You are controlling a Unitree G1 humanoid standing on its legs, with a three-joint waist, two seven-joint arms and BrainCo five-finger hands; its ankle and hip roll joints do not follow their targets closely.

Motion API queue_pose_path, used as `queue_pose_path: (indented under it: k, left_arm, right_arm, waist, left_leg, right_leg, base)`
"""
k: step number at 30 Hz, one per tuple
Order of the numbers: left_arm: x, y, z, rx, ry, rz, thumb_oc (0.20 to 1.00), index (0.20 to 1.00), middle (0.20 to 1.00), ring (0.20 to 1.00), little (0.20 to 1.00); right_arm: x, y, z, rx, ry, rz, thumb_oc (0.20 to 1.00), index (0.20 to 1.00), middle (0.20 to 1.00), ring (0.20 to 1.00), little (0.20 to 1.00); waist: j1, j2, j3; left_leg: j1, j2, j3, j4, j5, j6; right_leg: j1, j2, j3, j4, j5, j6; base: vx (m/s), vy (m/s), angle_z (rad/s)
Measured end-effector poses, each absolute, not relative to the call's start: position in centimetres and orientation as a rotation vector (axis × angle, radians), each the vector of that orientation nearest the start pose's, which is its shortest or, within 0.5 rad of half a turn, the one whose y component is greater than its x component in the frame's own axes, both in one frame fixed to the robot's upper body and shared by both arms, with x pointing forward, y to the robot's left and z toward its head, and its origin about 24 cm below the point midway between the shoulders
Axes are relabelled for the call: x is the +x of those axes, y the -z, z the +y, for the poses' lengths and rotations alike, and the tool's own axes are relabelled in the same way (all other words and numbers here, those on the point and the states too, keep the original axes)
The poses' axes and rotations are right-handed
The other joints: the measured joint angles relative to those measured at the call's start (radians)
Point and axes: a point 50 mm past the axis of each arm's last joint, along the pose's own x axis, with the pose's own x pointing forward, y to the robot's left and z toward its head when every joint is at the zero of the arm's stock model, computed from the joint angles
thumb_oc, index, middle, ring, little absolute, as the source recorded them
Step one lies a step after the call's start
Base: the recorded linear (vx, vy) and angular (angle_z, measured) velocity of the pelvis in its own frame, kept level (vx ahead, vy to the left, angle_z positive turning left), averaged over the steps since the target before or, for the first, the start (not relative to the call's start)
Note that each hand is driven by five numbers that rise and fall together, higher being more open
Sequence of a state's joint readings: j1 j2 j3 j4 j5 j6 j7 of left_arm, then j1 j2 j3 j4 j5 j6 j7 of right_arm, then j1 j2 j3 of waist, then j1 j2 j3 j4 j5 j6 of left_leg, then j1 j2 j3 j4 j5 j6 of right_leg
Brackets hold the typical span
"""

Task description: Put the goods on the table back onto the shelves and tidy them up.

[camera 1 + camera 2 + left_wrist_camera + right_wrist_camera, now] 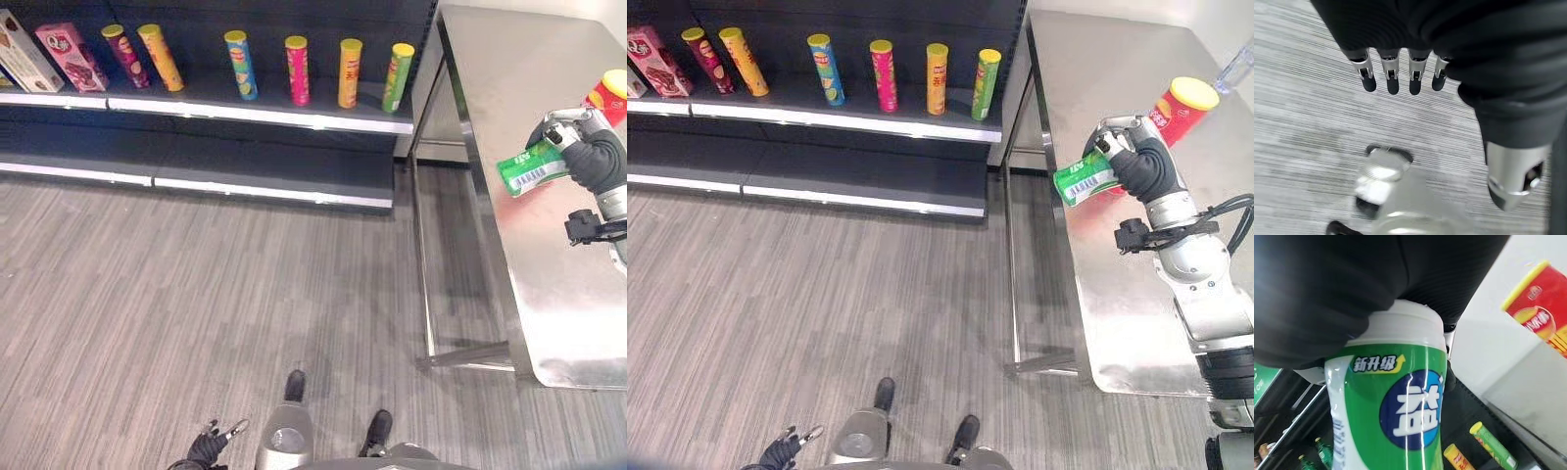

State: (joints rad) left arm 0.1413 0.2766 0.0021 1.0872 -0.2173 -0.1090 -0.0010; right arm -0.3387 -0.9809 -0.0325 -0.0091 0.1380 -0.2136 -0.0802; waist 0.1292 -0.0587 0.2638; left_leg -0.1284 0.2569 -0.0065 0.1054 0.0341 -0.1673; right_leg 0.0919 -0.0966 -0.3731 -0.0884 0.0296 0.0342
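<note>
Right robot hand (1136, 162) is clenched around a green bottle (1085, 178), white cap toward the palm, held tilted above the desk (1136, 323) near its shelf-side edge. Bottle label: barcode on a white panel, white lettering on a blue disc; print not read off. Count: one bottle.

Just beyond the right robot hand, one red can (1181, 110) with a yellow lid stands on the desk, leaning slightly. At the desk's far corner there is something clear, too small to tell.

Left robot hand (209, 446) hangs low over the floor (196, 313), fingers (1392, 73) straight and relaxed, holding nothing.

Shelf (255, 108) sits left of the desk. Upper board carries six tall cans in a row: dark red (125, 56), orange (160, 58), blue (241, 65), pink (297, 70), yellow-orange (349, 72), green (397, 77), all with yellow lids, most leaning. Left of them one pink box (71, 57) and one white box (24, 54), cut off by the edge. Can labels too small to read.
</note>
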Motion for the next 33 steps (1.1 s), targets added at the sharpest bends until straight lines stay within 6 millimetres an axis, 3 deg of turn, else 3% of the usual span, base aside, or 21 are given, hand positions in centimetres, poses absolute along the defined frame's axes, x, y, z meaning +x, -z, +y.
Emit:
queue_pose_path:
  k: [2, 3, 4, 5, 6, 8, 9, 10, 12, 13, 14, 15, 16, 17, 20, 21, 22, 23, 26, 30, 33]
  left_arm:
    - [7.3, 15.0, 26.0, 0.068, -0.289, 1.077, 1.0, 1.0, 1.0, 1.0, 1.0]
    - [8.1, 14.9, 25.9, 0.068, -0.283, 1.057, 1.0, 1.0, 1.0, 1.0, 1.0]
    - [8.5, 14.8, 25.9, 0.069, -0.28, 1.048, 1.0, 1.0, 1.0, 1.0, 1.0]
    - [8.8, 14.8, 25.4, 0.062, -0.271, 1.035, 1.0, 1.0, 1.0, 1.0, 1.0]
    - [10.6, 14.1, 26.3, 0.093, -0.272, 0.987, 1.0, 1.0, 1.0, 1.0, 1.0]
    - [12.4, 13.3, 27.0, 0.147, -0.25, 0.941, 1.0, 1.0, 1.0, 1.0, 1.0]
    - [12.4, 13.3, 27.0, 0.147, -0.25, 0.941, 1.0, 1.0, 1.0, 1.0, 1.0]
    - [14.1, 12.3, 27.6, 0.197, -0.223, 0.878, 1.0, 1.0, 1.0, 1.0, 1.0]
    - [14.3, 11.8, 28.4, 0.222, -0.23, 0.865, 1.0, 1.0, 1.0, 1.0, 1.0]
    - [14.1, 11.8, 28.6, 0.226, -0.234, 0.87, 1.0, 1.0, 1.0, 1.0, 1.0]
    - [13.4, 11.8, 29.2, 0.241, -0.243, 0.888, 1.0, 1.0, 1.0, 1.0, 1.0]
    - [12.9, 12.0, 29.3, 0.245, -0.242, 0.902, 1.0, 1.0, 1.0, 1.0, 1.0]
    - [12.5, 12.2, 29.2, 0.241, -0.242, 0.918, 1.0, 1.0, 1.0, 1.0, 1.0]
    - [12.0, 12.4, 29.1, 0.237, -0.241, 0.933, 1.0, 1.0, 1.0, 1.0, 1.0]
    - [11.5, 12.7, 28.8, 0.228, -0.232, 0.947, 1.0, 1.0, 1.0, 1.0, 1.0]
    - [11.3, 13.4, 27.0, 0.194, -0.192, 0.961, 1.0, 1.0, 1.0, 1.0, 1.0]
    - [11.2, 13.7, 26.3, 0.187, -0.168, 0.968, 1.0, 1.0, 1.0, 1.0, 1.0]
    - [11.3, 13.9, 25.4, 0.164, -0.156, 0.967, 1.0, 1.0, 1.0, 1.0, 1.0]
    - [11.6, 14.4, 23.6, 0.121, -0.128, 0.966, 1.0, 1.0, 1.0, 1.0, 1.0]
    - [13.3, 13.9, 23.7, 0.125, -0.132, 0.928, 1.0, 1.0, 1.0, 1.0, 1.0]
    - [12.8, 14.0, 23.7, 0.122, -0.143, 0.938, 1.0, 1.0, 1.0, 1.0, 1.0]
  right_arm:
    - [27.7, -24.7, -27.7, -0.816, 0.082, -0.611, 0.2, 0.2, 0.2, 0.2, 0.2]
    - [27.5, -25.0, -28.2, -0.815, 0.11, -0.616, 0.2, 0.2, 0.2, 0.2, 0.2]
    - [27.3, -25.1, -28.4, -0.815, 0.121, -0.619, 0.2, 0.2, 0.2, 0.2, 0.2]
    - [27.0, -25.5, -28.9, -0.835, 0.135, -0.617, 0.2, 0.2, 0.2, 0.2, 0.2]
    - [26.7, -23.9, -29.5, -0.781, 0.17, -0.583, 0.2, 0.2, 0.2, 0.2, 0.2]
    - [26.7, -22.8, -29.4, -0.778, 0.161, -0.547, 0.2, 0.2, 0.2, 0.2, 0.2]
    - [26.7, -22.8, -29.4, -0.778, 0.161, -0.547, 0.2, 0.2, 0.2, 0.2, 0.2]
    - [26.8, -22.5, -28.9, -0.799, 0.143, -0.543, 0.2, 0.2, 0.2, 0.2, 0.2]
    - [27.0, -22.1, -28.7, -0.802, 0.13, -0.531, 0.2, 0.2, 0.2, 0.2, 0.2]
    - [27.0, -22.0, -28.7, -0.797, 0.132, -0.528, 0.2, 0.2, 0.2, 0.2, 0.2]
    - [27.1, -21.6, -28.9, -0.788, 0.138, -0.515, 0.2, 0.2, 0.2, 0.2, 0.2]
    - [27.0, -21.5, -28.9, -0.788, 0.137, -0.51, 0.2, 0.2, 0.2, 0.2, 0.2]
    - [26.9, -21.4, -29.0, -0.792, 0.137, -0.505, 0.2, 0.2, 0.2, 0.2, 0.2]
    - [26.9, -21.5, -29.1, -0.795, 0.144, -0.504, 0.2, 0.2, 0.2, 0.2, 0.2]
    - [26.8, -21.3, -29.2, -0.793, 0.147, -0.497, 0.2, 0.2, 0.2, 0.2, 0.2]
    - [26.8, -21.1, -29.6, -0.8, 0.154, -0.481, 0.2, 0.2, 0.2, 0.2, 0.2]
    - [26.8, -21.3, -29.9, -0.806, 0.165, -0.479, 0.2, 0.2, 0.2, 0.2, 0.2]
    - [26.9, -21.1, -30.2, -0.812, 0.172, -0.464, 0.2, 0.2, 0.2, 0.2, 0.2]
    - [26.9, -20.9, -30.8, -0.832, 0.189, -0.426, 0.2, 0.2, 0.2, 0.2, 0.2]
    - [26.3, -22.3, -31.2, -0.87, 0.205, -0.46, 0.2, 0.2, 0.2, 0.2, 0.2]
    - [25.4, -23.2, -30.8, -0.88, 0.203, -0.509, 0.2, 0.2, 0.2, 0.2, 0.2]
  waist:
    - [-0.023, 0.006, 0.002]
    - [-0.037, 0.025, -0.003]
    - [-0.048, 0.038, -0.005]
    - [-0.07, 0.068, -0.012]
    - [-0.074, 0.021, -0.015]
    - [-0.082, -0.01, -0.019]
    - [-0.082, -0.01, -0.019]
    - [-0.073, -0.007, -0.022]
    - [-0.067, -0.006, -0.023]
    - [-0.065, 0.0, -0.025]
    - [-0.068, 0.007, -0.025]
    - [-0.07, 0.013, -0.026]
    - [-0.077, 0.024, -0.036]
    - [-0.089, 0.035, -0.043]
    - [-0.11, 0.015, -0.054]
    - [-0.129, 0.043, -0.078]
    - [-0.131, 0.054, -0.076]
    - [-0.131, 0.058, -0.073]
    - [-0.182, 0.086, -0.066]
    - [-0.208, 0.065, -0.054]
    - [-0.208, 0.06, -0.055]
  left_leg:
    - [0.008, 0.066, 0.007, -0.019, 0.013, -0.025]
    - [0.023, 0.1, 0.012, -0.055, 0.028, -0.049]
    - [0.031, 0.104, 0.012, -0.082, 0.035, -0.059]
    - [0.041, 0.099, 0.012, -0.096, 0.044, -0.047]
    - [0.039, 0.002, 0.023, -0.083, 0.059, -0.055]
    - [0.026, -0.075, 0.038, -0.073, 0.029, -0.003]
    - [0.026, -0.075, 0.038, -0.073, 0.029, -0.003]
    - [0.02, -0.148, 0.052, -0.037, 0.0, 0.052]
    - [0.029, -0.181, 0.072, -0.022, -0.021, 0.087]
    - [0.034, -0.176, 0.07, -0.024, -0.02, 0.087]
    - [0.071, -0.193, 0.063, -0.053, -0.027, 0.114]
    - [0.091, -0.183, 0.062, -0.073, -0.016, 0.118]
    - [0.099, -0.178, 0.052, -0.085, -0.024, 0.13]
    - [0.123, -0.163, 0.038, -0.121, -0.015, 0.139]
    - [0.132, -0.169, 0.013, -0.142, -0.007, 0.123]
    - [0.131, -0.159, -0.024, -0.174, 0.002, 0.109]
    - [0.131, -0.15, -0.029, -0.176, 0.018, 0.084]
    - [0.129, -0.147, -0.03, -0.168, 0.017, 0.083]
    - [0.144, -0.143, -0.075, -0.157, 0.006, 0.066]
    - [0.145, -0.134, -0.124, -0.158, 0.002, 0.051]
    - [0.143, -0.113, -0.161, -0.132, -0.006, 0.034]
  right_leg:
    - [0.013, -0.022, -0.002, 0.0, 0.0, 0.024]
    - [0.018, -0.051, 0.001, 0.0, 0.016, 0.063]
    - [0.024, -0.068, -0.002, 0.0, 0.02, 0.088]
    - [0.036, -0.084, -0.015, 0.001, 0.036, 0.132]
    - [0.041, -0.177, -0.017, 0.004, 0.062, 0.158]
    - [0.013, -0.27, -0.007, 0.05, 0.083, 0.132]
    - [0.013, -0.27, -0.007, 0.05, 0.083, 0.132]
    - [-0.046, -0.35, 0.058, 0.147, 0.153, 0.118]
    - [-0.068, -0.369, 0.089, 0.192, 0.201, 0.112]
    - [-0.073, -0.374, 0.103, 0.206, 0.209, 0.107]
    - [-0.099, -0.373, 0.172, 0.259, 0.241, 0.118]
    - [-0.103, -0.371, 0.199, 0.276, 0.192, 0.154]
    - [-0.101, -0.339, 0.227, 0.263, 0.119, 0.19]
    - [-0.102, -0.24, 0.288, 0.186, 0.025, 0.198]
    - [-0.108, -0.13, 0.343, 0.05, 0.009, 0.178]
    - [-0.095, -0.083, 0.381, 0.026, 0.001, 0.16]
    - [-0.09, -0.072, 0.382, 0.019, 0.03, 0.151]
    - [-0.096, -0.066, 0.368, 0.034, 0.027, 0.148]
    - [-0.071, -0.064, 0.328, 0.093, -0.024, 0.169]
    - [-0.015, -0.054, 0.27, 0.049, -0.034, 0.176]
    - [0.012, -0.028, 0.22, 0.073, -0.067, 0.13]
  base:
    - [0.07, 0.384, 0.16]
    - [0.07, 0.473, 0.11]
    - [0.05, 0.451, 0.17]
    - [0.03, 0.59, 0.29]
    - [0.01, 0.407, 0.33]
    - [0.0, 0.38, 0.25]
    - [0.01, 0.482, 0.08]
    - [0.01, 0.251, 0.02]
    - [0.06, 0.241, -0.04]
    - [0.13, 0.218, -0.1]
    - [0.15, 0.178, -0.01]
    - [0.13, 0.15, 0.07]
    - [0.15, 0.111, 0.17]
    - [0.16, 0.085, 0.21]
    - [0.19, 0.03, 0.39]
    - [0.23, -0.036, 0.43]
    - [0.24, -0.084, 0.29]
    - [0.23, -0.102, 0.16]
    - [0.33, -0.248, 0.41]
    - [0.37, -0.354, 0.4]
    - [0.15, -0.179, 0.46]
